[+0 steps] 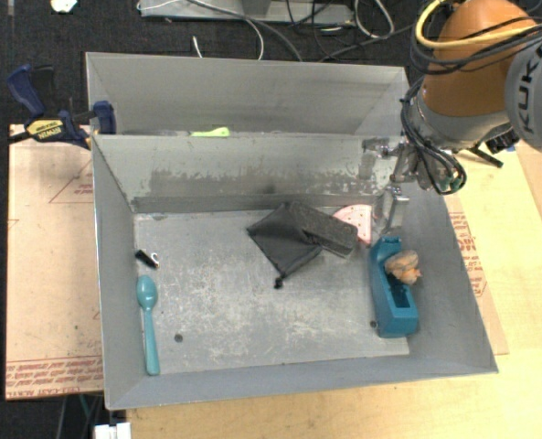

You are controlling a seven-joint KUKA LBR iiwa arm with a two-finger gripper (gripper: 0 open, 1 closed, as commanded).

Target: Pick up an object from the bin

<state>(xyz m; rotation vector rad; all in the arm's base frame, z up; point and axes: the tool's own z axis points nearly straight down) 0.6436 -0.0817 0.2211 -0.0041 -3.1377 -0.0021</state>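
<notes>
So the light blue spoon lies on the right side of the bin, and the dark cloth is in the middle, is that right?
Not quite. The camera view shows the light blue spoon on the left side of the bin, not the right. The dark cloth is in the middle, as you said.

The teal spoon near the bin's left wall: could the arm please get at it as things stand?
Probably yes: the teal spoon lies alone on bare floor. The gripper hangs at the view's right beside a pink thing; only a dark cloth and a dark grey block lie between.
</notes>
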